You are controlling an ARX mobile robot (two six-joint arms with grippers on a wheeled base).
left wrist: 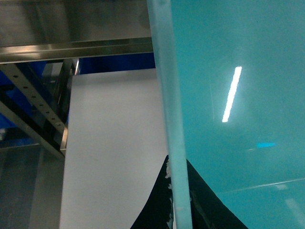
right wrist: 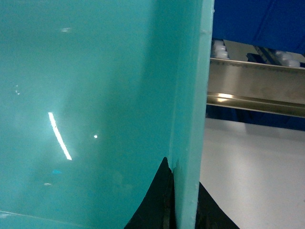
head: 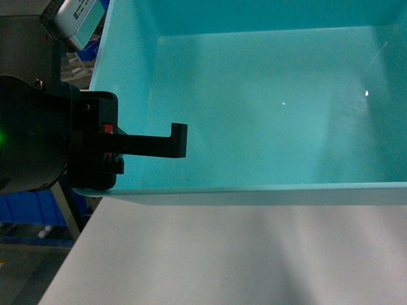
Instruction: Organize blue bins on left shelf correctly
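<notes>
At the left wall of the pale turquoise bin (head: pixel 267 108), the left hand (head: pixel 137 147) is clamped on the rim: in the head view one black finger (head: pixel 159 145) reaches over the lip and lies inside the tub against the wall, while the rest of the black hand body sits outside. The left wrist view shows the same pinch from above, with dark fingers (left wrist: pixel 157 205) on both sides of the pale rim edge, pressed against it. The right hand (right wrist: pixel 183 210) grips the opposite wall in the same way; in its wrist view black fingers (right wrist: pixel 152 205) flank the turquoise rim, one inside the tub and one outside, closed tight on the plastic. This hand does not show in the head view.

The bin is open-topped, glossy, with ceiling lights reflected on its inner floor. It fills most of the head view, with its near rim above the white desk (head: pixel 222 254). Whether it rests on the desk or is lifted off it cannot be told.

Beyond the bin, the left shelf (right wrist: pixel 257 81) shows as steel rails with small white rollers (right wrist: pixel 219 47), and dark blue bins (right wrist: pixel 262 21) sit on it behind the rail. In the left wrist view a steel rail and a perforated post (left wrist: pixel 33 102) stand beside the desk edge.
</notes>
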